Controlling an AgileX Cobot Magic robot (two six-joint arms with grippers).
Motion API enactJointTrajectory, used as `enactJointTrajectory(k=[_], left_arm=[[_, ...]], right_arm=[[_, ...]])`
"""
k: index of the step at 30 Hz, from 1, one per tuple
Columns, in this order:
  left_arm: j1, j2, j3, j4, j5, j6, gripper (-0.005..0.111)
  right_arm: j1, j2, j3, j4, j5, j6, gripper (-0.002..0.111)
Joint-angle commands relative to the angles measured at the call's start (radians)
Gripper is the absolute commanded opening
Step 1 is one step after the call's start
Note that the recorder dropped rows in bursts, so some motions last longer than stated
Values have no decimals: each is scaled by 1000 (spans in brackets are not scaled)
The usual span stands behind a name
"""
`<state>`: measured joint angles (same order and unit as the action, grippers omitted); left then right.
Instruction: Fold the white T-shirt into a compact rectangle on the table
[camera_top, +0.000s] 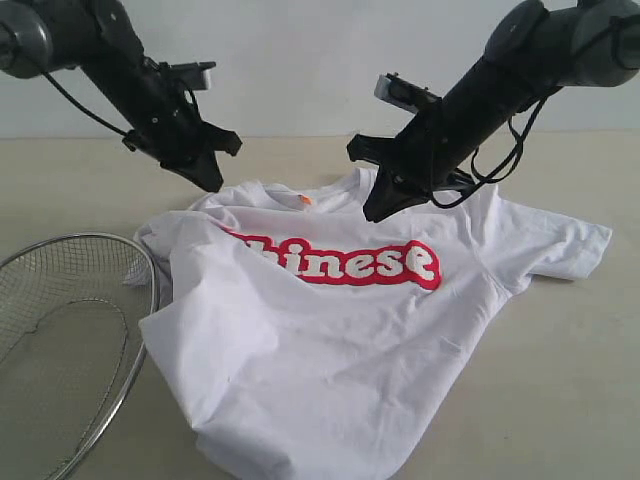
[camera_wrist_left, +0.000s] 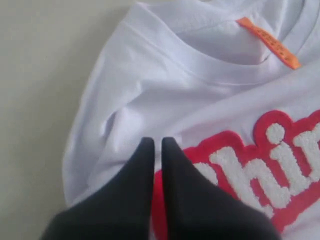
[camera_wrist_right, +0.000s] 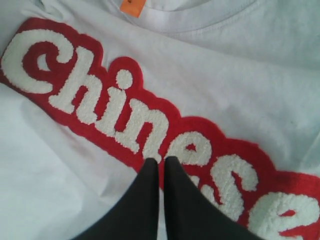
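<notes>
Right wrist view: white T-shirt (camera_wrist_right: 240, 90) print (camera_wrist_right: 150, 130) reads "Chinese".

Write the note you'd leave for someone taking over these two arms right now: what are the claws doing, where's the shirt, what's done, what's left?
Left claw: shut, holding nothing, above the shirt's shoulder beside the collar.
Right claw: shut, holding nothing, above the shirt on the collar's other side.
White T-shirt: on the table, red print facing up, orange neck tag showing. It is rumpled, and one side lies close to the wire-mesh basket.
Done: shirt laid out face up; no fold made.
Left: smooth it, then fold the sleeves and body into a compact rectangle.
</notes>
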<state>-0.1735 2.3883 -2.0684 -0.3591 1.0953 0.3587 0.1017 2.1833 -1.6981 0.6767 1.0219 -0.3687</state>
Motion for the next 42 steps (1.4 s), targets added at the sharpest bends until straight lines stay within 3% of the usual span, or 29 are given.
enactJointTrajectory(k=[1,22,28,42], left_arm=[[-22,28,-3,-18,-2,8,5],[-23,118,-11,69,-109,-30,5],[-21,126,-34,231,-123,-102,5],[-21,208,-218,374,-59,-200,5]], right_arm=[[1,-8,0,5,-9,-4,0],[1,-8,0,5,84,3,0],[1,-8,0,11,125,3,0],[1,-8,0,28,199,36,0]])
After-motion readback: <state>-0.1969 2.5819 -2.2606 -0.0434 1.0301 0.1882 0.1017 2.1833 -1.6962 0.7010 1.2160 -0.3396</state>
